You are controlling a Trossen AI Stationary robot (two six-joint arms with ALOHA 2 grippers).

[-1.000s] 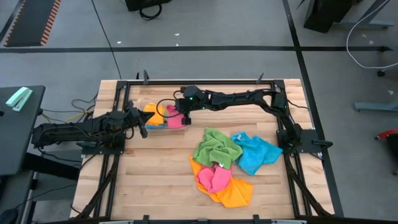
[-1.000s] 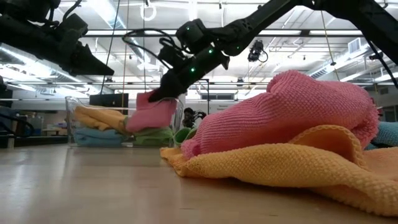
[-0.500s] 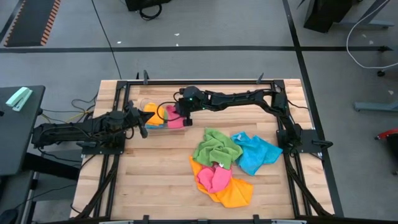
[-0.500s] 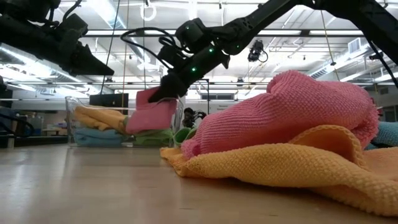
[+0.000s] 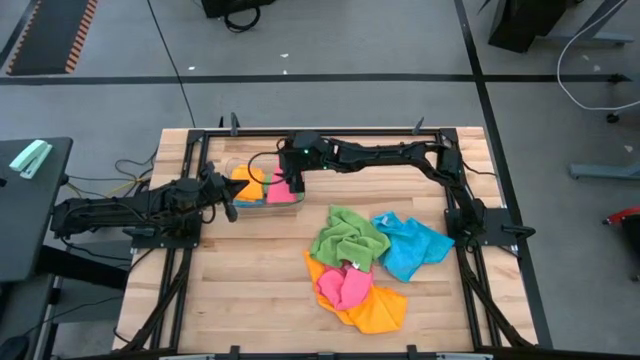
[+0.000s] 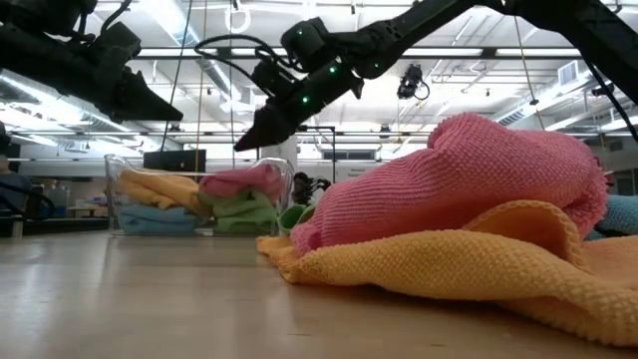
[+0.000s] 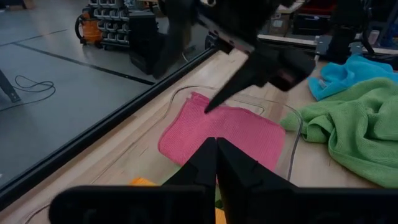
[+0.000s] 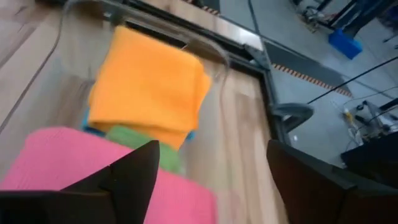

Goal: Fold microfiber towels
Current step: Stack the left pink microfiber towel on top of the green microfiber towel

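Observation:
A folded pink towel (image 7: 221,130) lies flat in the clear bin (image 6: 115,194), on a folded green one (image 6: 244,211), beside a folded orange towel (image 8: 149,87) that lies on a blue one. My right gripper (image 6: 261,130) hangs open just above the pink towel, touching nothing. My left gripper (image 5: 228,207) is shut at the bin's left side, holding nothing. Loose green (image 5: 348,238), blue (image 5: 412,245), pink (image 5: 345,287) and orange (image 5: 375,310) towels lie heaped in the table's middle.
The bin stands at the table's far left, between the two grippers. A black frame (image 5: 330,131) runs along the far edge. Bare wood (image 5: 240,290) lies near and left of the heap.
My right gripper has opened and let go of the folded pink towel, then risen a little above the bin. The towel has dropped from hanging over the bin's right side to lying flat on the green stack inside.

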